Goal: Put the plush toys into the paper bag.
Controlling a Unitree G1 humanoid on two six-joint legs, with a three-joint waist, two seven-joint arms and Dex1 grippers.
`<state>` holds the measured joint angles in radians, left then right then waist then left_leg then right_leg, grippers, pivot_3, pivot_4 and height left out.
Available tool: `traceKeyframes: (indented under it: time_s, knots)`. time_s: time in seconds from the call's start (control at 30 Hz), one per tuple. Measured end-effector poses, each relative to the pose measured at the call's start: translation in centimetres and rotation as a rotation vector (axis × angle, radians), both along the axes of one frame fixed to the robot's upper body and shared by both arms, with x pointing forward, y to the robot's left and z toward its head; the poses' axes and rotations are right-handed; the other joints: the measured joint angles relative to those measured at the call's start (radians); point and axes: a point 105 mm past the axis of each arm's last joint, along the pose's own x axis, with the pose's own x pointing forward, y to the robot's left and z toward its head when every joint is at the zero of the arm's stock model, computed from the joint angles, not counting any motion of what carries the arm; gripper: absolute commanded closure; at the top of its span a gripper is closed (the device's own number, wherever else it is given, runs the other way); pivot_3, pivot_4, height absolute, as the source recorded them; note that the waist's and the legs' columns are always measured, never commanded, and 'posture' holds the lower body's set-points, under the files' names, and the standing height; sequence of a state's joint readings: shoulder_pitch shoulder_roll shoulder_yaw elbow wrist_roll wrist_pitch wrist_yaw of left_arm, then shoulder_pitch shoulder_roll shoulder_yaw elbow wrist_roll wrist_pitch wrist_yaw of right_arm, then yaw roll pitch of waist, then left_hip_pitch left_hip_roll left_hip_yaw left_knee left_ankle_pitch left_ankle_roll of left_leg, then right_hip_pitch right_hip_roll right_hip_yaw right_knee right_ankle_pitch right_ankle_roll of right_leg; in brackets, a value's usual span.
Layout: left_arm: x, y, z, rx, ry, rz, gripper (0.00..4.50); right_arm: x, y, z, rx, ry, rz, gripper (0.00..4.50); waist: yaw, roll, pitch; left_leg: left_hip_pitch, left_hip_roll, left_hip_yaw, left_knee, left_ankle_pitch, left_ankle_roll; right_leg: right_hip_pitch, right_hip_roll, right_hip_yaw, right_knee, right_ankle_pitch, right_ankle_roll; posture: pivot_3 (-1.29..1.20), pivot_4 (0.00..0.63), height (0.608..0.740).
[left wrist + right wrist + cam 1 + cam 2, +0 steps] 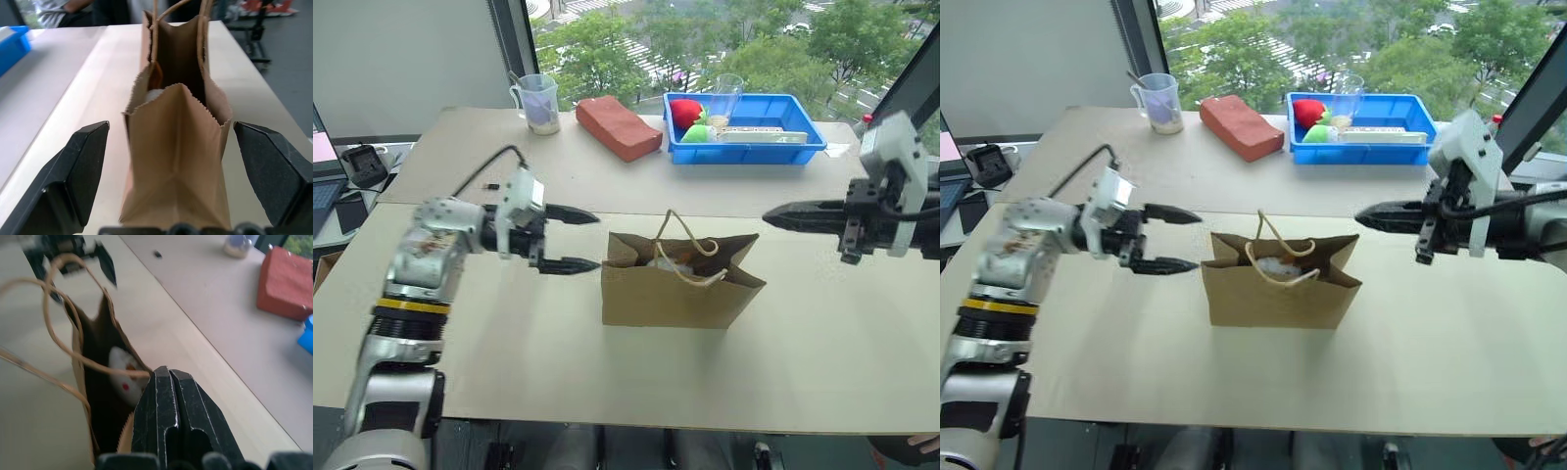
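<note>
Stood upright near the middle of the pale wooden table: plain brown kraft paper bag, mouth open upward, two thin twisted cord handles drooping over the rim. Probably left standing that way so that soft things could be dropped straight in. Creased flat sides, a pinked sawtooth top edge, a folded gusset at the near end.

Inside, down against the bag's wall: fluffy white plush toy with small orange-red bits. Beside it in the left wrist view, a sliver of brown-orange plush, too hidden to say more. Both toys judged already in the bag.

Left gripper just beside the bag's end, black fingers spread wide, nothing between them, apparently free of the bag. Right gripper off the bag's other side and apart from it, fingers pressed together, pinching nothing.

Farther back: reddish-brown brick-like block, blue plastic tray, clear measuring jug.
</note>
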<state>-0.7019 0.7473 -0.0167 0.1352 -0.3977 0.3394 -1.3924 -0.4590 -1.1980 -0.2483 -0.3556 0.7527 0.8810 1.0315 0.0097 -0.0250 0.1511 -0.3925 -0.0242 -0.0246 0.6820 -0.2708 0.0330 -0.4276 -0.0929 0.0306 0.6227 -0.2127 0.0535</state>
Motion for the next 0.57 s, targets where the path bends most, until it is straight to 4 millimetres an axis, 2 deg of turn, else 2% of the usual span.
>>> traceKeyframes:
  time_s: [0.07,0.13,0.23,0.37,0.57]
  knots:
    - [0.2,1.6,0.5,0.035,-0.009,0.088,0.0,-0.1,-1.0,-0.7,-0.02,0.028,-0.017,3.25,-0.002,0.0,0.0,0.002,0.0,0.001,0.0,0.0,0.0,0.001,0.0,0.0,0.001,0.0,0.0,0.0,0.15,0.74]
    - [-0.1,2.5,0.5,0.06,-0.015,0.138,0.0,-0.2,-1.7,-0.6,-0.026,0.018,-0.031,2.53,-0.005,0.001,0.0,0.002,0.0,0.001,0.0,0.0,0.0,0.001,0.0,0.001,0.001,0.0,0.0,0.0,0.15,0.74]
    - [-0.3,3.1,-0.2,0.103,-0.022,0.186,0.0,-0.2,-2.5,0.2,-0.028,-0.019,-0.061,1.52,-0.007,0.001,0.0,0.003,0.001,0.001,0.0,0.0,0.0,0.001,0.0,0.001,0.0,0.0,0.0,0.0,0.15,0.74]
    - [-0.2,3.4,-0.1,0.111,-0.041,0.216,0.0,-0.3,-3.0,-0.1,-0.027,-0.013,-0.085,0.2,-0.003,0.001,0.0,0.004,0.001,0.0,0.0,0.0,0.0,0.002,0.0,0.001,-0.001,0.0,0.0,0.0,0.15,0.74]
    - [0.0,3.3,0.7,0.097,-0.048,0.22,0.0,-0.4,-3.5,-0.8,-0.028,0.009,-0.102,0.2,-0.001,0.001,0.0,0.004,0.0,0.001,0.001,0.0,0.0,0.002,0.0,0.001,0.0,0.0,0.0,0.0,0.15,0.74]
